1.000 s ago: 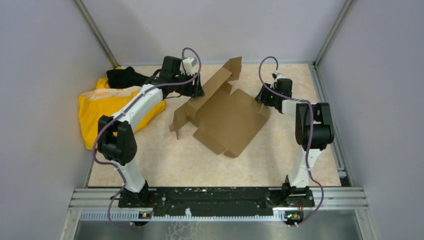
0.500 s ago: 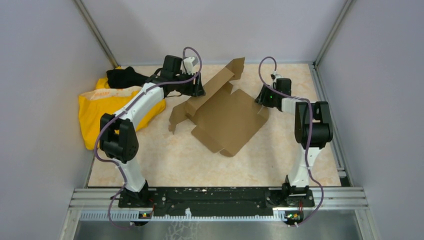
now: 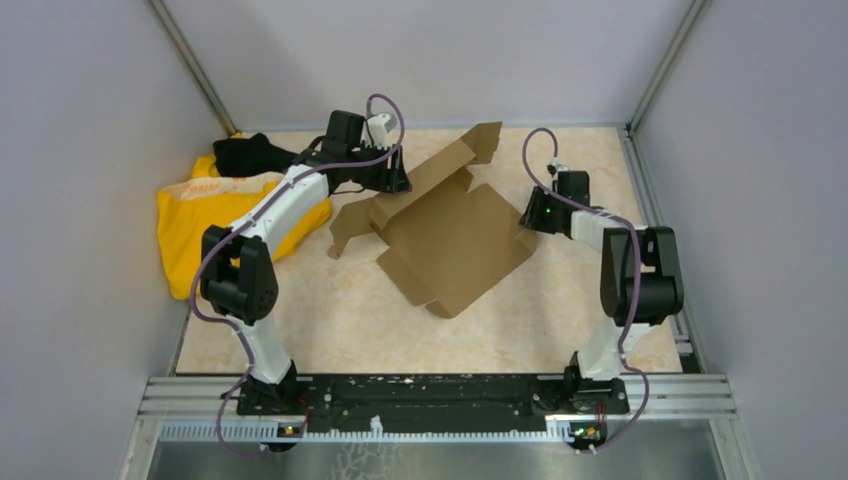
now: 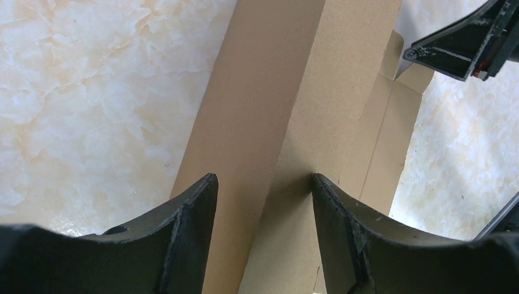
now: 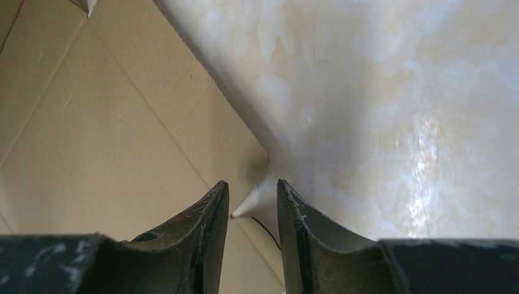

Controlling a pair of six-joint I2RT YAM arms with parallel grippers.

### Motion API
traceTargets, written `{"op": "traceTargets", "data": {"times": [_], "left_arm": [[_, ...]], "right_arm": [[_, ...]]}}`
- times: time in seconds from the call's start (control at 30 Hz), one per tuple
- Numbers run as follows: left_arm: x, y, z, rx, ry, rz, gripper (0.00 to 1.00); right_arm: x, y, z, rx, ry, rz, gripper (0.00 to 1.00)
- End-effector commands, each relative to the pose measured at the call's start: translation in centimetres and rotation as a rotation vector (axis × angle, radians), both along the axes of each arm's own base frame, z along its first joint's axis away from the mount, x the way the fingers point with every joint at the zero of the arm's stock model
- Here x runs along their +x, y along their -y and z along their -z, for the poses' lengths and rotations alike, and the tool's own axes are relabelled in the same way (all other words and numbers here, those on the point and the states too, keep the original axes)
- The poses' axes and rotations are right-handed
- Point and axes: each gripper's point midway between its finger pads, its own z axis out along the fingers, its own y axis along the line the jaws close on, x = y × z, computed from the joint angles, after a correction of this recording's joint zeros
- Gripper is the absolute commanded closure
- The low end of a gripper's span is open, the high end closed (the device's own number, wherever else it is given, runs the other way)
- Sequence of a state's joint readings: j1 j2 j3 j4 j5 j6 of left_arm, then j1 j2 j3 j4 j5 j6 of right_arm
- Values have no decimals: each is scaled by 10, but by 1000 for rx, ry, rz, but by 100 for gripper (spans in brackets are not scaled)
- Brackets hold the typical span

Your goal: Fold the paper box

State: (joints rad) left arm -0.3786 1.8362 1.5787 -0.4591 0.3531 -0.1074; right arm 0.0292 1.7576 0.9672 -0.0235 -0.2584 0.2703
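My left pincer [image 4: 263, 177] stands apart astride a paper box [image 3: 455, 240] flap, my right pincer [image 5: 252, 184] narrowly apart around its corner.

paper box [image 3: 455, 245] on table [image 3: 350, 320] centre; cloth [image 3: 195, 225] left of it

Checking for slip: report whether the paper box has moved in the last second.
Yes. The paper box turned slightly clockwise.

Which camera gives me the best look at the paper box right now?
Top external: the whole paper box shows, flaps included. Left wrist shows only a creased strip; right wrist only one edge and corner.
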Motion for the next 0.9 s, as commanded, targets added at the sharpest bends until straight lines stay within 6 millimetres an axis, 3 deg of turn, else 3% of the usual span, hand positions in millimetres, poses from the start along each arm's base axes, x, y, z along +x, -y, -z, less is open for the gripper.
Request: {"op": "traceTargets", "data": {"times": [0.0, 0.33, 0.57, 0.87], "left_arm": [[-6, -10, 26, 56, -59, 0, 36], [5, -10, 25, 64, -55, -9, 36], [18, -15, 20, 57, -55, -20, 36], [28, -28, 22, 41, -88, -12, 35]], "right_arm": [[-16, 7, -25, -25, 42, 1, 65], [-60, 0, -39, 15, 62, -11, 66], [-43, 3, -62, 1, 118, 6, 62], [-32, 9, -32, -29, 89, 28, 53]]}}
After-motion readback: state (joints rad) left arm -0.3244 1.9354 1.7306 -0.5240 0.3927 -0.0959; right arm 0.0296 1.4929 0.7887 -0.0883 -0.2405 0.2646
